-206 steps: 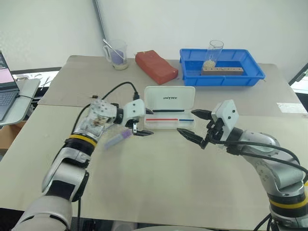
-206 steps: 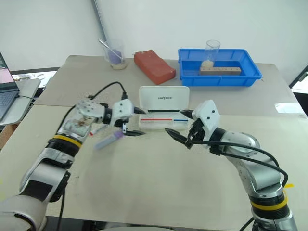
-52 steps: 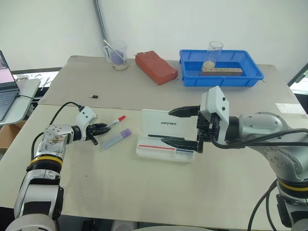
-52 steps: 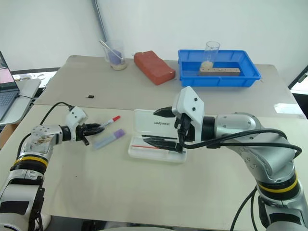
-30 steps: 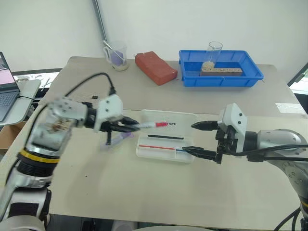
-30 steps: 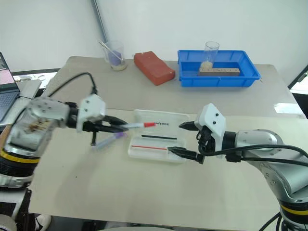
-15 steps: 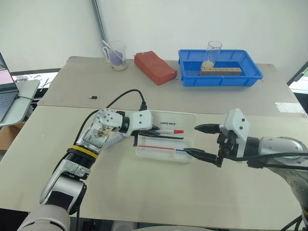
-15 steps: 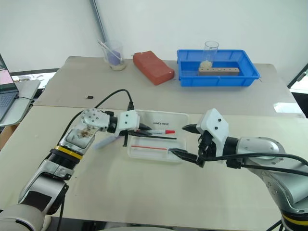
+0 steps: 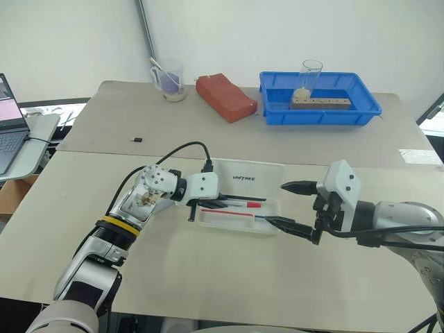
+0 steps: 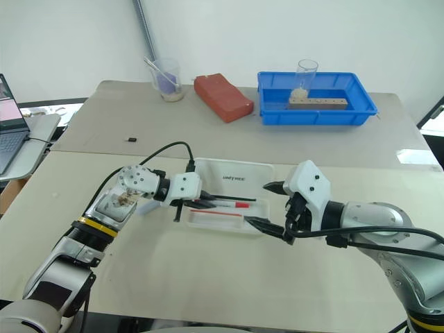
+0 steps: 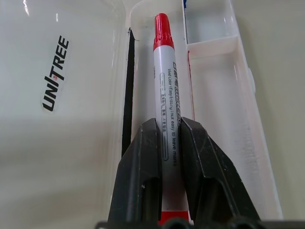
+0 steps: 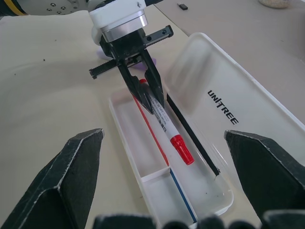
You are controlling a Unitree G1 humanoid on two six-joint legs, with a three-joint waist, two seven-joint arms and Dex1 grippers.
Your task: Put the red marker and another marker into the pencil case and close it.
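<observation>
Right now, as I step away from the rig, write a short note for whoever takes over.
Left gripper: shut on the red marker, holding it low inside the open pencil case, not yet let go.
Right gripper: open, holding nothing, beside the case's right end.
Purple marker: on the table behind the left gripper, outside the case.
Thin red, blue and black strips run along the case's dividers and edge.
Done: case open, red marker brought in.
Left: release it, load the purple marker, close the lid.
</observation>
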